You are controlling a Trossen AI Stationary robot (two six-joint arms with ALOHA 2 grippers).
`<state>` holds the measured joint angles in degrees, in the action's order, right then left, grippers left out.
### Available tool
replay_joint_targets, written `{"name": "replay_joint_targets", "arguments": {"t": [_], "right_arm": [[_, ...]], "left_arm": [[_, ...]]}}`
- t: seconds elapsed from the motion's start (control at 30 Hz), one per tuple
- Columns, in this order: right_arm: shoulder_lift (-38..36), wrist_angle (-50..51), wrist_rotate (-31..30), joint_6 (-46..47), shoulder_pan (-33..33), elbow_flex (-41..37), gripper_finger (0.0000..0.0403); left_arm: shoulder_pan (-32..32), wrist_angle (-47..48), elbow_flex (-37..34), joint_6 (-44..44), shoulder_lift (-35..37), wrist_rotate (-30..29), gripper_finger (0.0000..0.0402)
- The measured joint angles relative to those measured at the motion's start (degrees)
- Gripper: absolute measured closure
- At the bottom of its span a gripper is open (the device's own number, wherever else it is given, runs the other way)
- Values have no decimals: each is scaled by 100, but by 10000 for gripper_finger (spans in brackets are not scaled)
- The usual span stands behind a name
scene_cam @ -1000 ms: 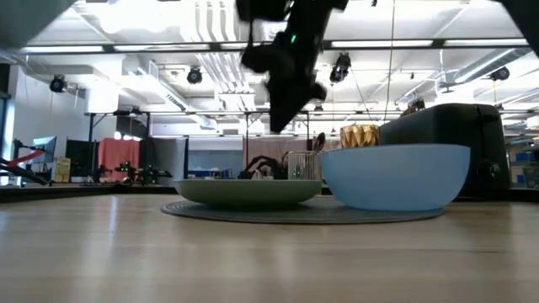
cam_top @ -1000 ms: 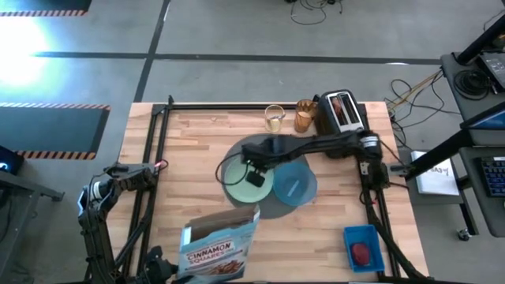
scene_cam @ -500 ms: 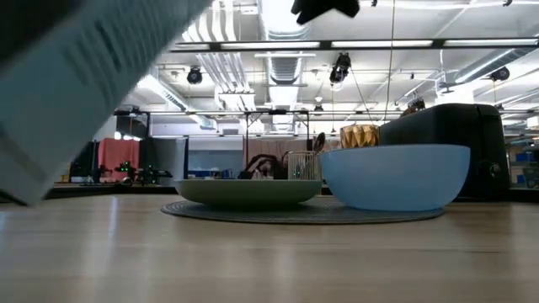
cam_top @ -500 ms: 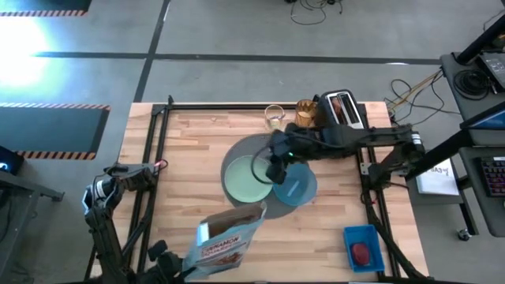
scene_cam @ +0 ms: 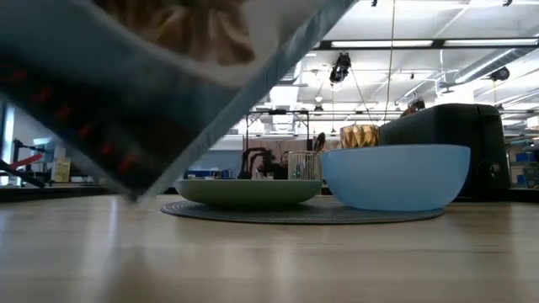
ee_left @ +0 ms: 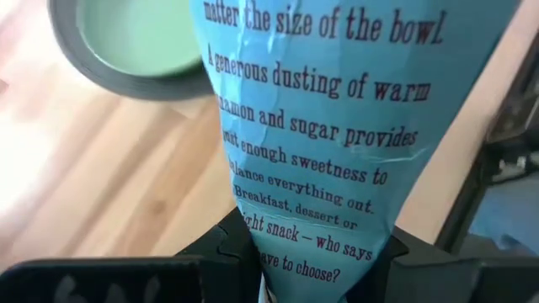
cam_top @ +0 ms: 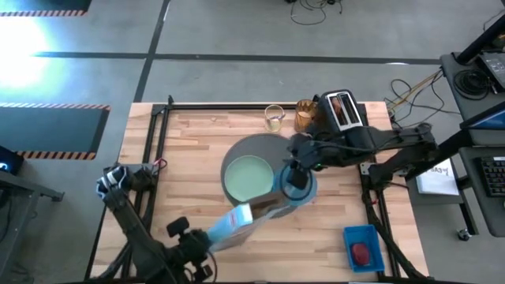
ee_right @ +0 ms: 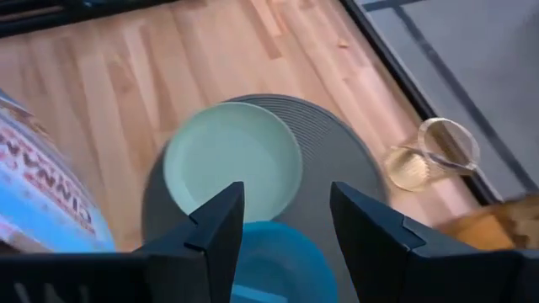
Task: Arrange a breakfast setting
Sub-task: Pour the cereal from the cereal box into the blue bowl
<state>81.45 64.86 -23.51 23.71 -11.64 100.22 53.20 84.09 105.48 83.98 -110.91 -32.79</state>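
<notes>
At the lower middle of the high view the left hand [cam_top: 207, 239] is clamped on the crimped end of a glossy blue cereal bag with red print [cam_top: 237, 222], which lies tilted with its open mouth toward the smooth blue bowl [cam_top: 304, 190]. In the left wrist view the bag's crinkled film [ee_left: 337, 126] fills most of the frame, pinched between the dark fingers [ee_left: 223, 244]. In the low view the bag [scene_cam: 152, 76] covers the upper left, brown cereal squares [scene_cam: 198, 25] pictured on its printed front.

Beyond the bag, at the centre of the pale plank-wood bench [cam_top: 181, 150], lies the round, ribbed dark-grey mat [cam_top: 256, 144]. The shallow pale green plate [cam_top: 247, 177] sits on its left part; the blue bowl sits on its right part, just beside the plate. The right hand [cam_top: 295, 175] hovers above the bowl, its fingers [ee_right: 215, 227] spread apart and holding nothing.

Farther back, near the bench's top edge, stand a clear glass cup [cam_top: 274, 117], a faceted amber glass [cam_top: 305, 116] and a black boxy toaster [cam_top: 342, 112] with something brownish in its slot. A small blue square tray [cam_top: 363, 246] holding a small red food piece [cam_top: 361, 252] sits at the lower right corner, well apart from the mat. Bare wood lies open to the left of the mat and between the mat and the tray.
</notes>
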Motion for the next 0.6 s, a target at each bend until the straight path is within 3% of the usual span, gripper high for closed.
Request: {"name": "replay_joint_targets", "arguments": {"t": [0.13,0.37,0.6], "right_arm": [[-240,240,-208,32,-28,0,234],[-522,487,-664,30,-24,0,239],[-819,695,-815,22,-23,0,243]], "left_arm": [[-283,500,481,-410,39,262,306],[-790,564,1367,-1548,39,712,307],[-1276,586,1750,-2013,41,1058,308]]}}
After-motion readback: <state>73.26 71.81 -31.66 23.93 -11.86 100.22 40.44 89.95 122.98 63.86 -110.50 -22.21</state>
